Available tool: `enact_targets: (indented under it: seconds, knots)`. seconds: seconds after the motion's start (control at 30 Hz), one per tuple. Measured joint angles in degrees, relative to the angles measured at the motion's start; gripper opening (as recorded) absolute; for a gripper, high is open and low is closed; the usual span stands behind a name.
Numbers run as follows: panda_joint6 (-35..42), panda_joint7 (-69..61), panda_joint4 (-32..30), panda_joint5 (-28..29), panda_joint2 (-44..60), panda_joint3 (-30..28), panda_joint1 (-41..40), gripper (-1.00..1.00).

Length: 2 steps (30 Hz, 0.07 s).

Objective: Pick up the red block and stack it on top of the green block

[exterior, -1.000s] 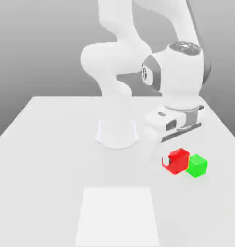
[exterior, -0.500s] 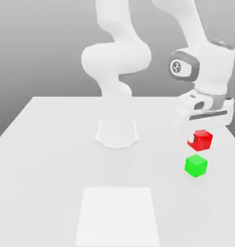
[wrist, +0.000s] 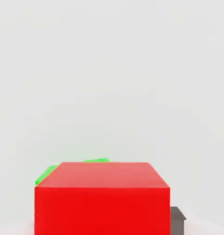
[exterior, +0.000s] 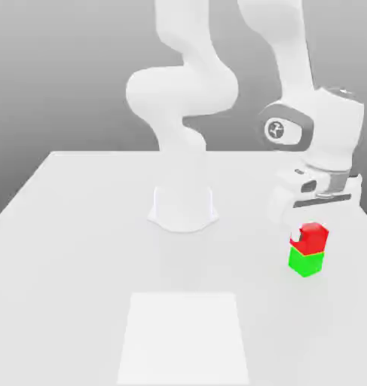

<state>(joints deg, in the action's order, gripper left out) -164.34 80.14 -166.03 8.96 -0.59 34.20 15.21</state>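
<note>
The red block [exterior: 313, 237] sits directly on top of the green block [exterior: 304, 263] at the exterior view's right, on the white table. My gripper [exterior: 307, 234] comes down from above and is shut on the red block, one white fingertip [exterior: 297, 234] showing against its side. In the hand view the red block [wrist: 102, 197] looms close, with thin slivers of the green block [wrist: 47, 173] peeking out from beneath it and a dark finger pad [wrist: 177, 219] beside it.
The arm's round white base [exterior: 183, 207] stands at the table's middle back. A pale square patch [exterior: 184, 335] lies flat on the table toward the front. The table's right edge [exterior: 359, 207] runs close to the stacked blocks.
The gripper lifted the red block from beside the green block, carried it over, and lowered it until it rests on the green block.
</note>
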Motion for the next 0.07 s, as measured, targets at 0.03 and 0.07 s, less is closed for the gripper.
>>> enact_targets:
  seconds: [0.03, 0.07]
  knots:
    - [-1.1, 0.2, -0.1, 0.3, 0.8, 0.1, -0.1, -1.0]
    - [-2.2, 0.2, -0.3, 0.3, 1.7, 0.2, -0.2, -1.0]
